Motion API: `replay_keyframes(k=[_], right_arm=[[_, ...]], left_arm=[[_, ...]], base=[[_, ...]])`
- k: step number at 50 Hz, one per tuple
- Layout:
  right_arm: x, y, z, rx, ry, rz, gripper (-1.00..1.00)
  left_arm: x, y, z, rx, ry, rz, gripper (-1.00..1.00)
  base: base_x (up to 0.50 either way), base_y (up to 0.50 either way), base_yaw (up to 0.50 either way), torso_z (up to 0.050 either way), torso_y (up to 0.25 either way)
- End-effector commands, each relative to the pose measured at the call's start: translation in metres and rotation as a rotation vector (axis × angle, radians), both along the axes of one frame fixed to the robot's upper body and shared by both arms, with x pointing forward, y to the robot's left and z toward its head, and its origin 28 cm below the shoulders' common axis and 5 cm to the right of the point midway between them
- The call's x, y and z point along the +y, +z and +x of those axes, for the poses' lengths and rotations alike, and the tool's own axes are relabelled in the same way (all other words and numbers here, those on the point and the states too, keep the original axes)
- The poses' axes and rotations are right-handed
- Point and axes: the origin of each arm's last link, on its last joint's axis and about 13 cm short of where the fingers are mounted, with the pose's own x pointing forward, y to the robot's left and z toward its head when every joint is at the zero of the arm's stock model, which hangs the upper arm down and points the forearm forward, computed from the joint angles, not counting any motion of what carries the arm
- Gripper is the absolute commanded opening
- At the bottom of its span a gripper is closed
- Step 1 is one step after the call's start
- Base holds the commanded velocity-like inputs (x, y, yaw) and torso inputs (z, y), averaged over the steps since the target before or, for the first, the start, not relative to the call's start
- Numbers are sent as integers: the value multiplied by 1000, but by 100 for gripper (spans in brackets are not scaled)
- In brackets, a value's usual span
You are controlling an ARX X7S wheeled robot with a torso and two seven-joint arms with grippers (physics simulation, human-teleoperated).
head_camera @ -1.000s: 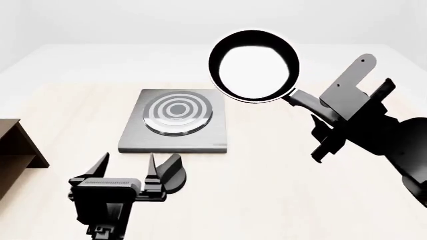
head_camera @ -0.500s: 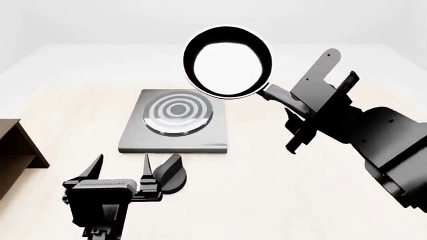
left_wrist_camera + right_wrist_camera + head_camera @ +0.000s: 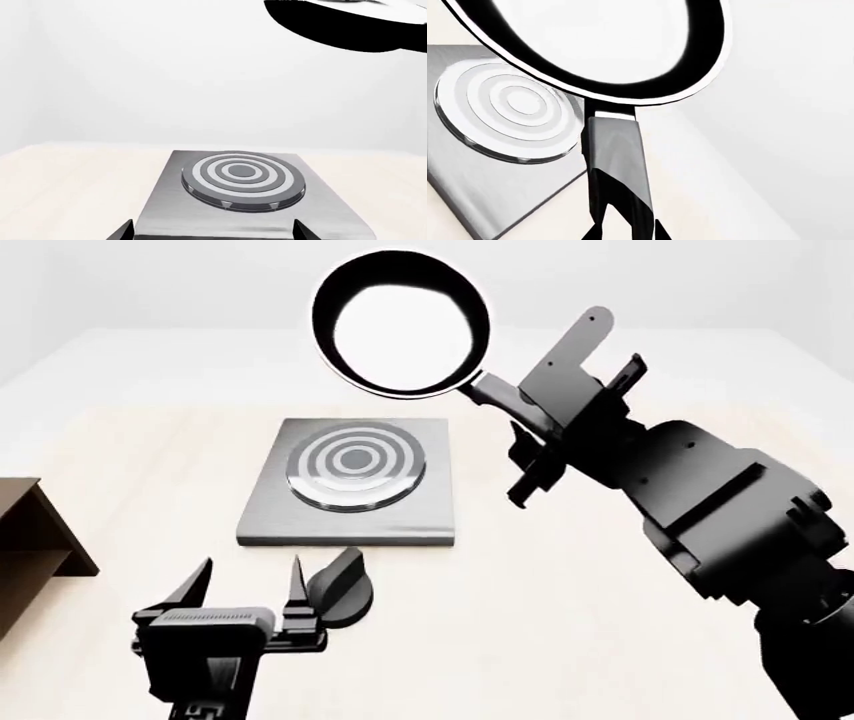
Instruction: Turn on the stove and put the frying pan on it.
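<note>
The stove (image 3: 274, 512) is a flat grey plate with a ringed burner (image 3: 356, 472); it also shows in the left wrist view (image 3: 167, 210) and right wrist view (image 3: 467, 180). Its black finned knob (image 3: 344, 585) sits on the table in front of it. My right gripper (image 3: 523, 425) is shut on the long handle (image 3: 617, 165) of the frying pan (image 3: 398, 325), held in the air above and behind the stove. The pan's underside shows in the left wrist view (image 3: 347, 27). My left gripper (image 3: 247, 585) is open and empty, just left of the knob.
A brown wooden shelf (image 3: 34, 540) stands at the left edge of the light wooden table (image 3: 561, 580). My right arm (image 3: 721, 510) reaches across the right half of the table.
My right gripper has carried the pan left and up, from right of the stove to above its back edge. My left gripper has barely moved.
</note>
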Motion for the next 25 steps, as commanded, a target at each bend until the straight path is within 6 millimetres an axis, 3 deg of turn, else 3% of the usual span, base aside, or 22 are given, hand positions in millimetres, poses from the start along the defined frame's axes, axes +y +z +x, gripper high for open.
replay_keyframes(k=[1,8,25], right_arm=[[19,18,20,-129,-49,11,-100],[32,19,28,-150,-59,54,-100],[59,14,42,-155,-65,93,-100]], left_arm=[[1,-1,-2,-6,-8,-12,100],[2,-2,-7,-85,-31,-16,100],[4,-3,-8,-65,-34,-50,100]], base=[[0,0,0,0,0],[0,0,0,3,1],[0,0,0,0,2]])
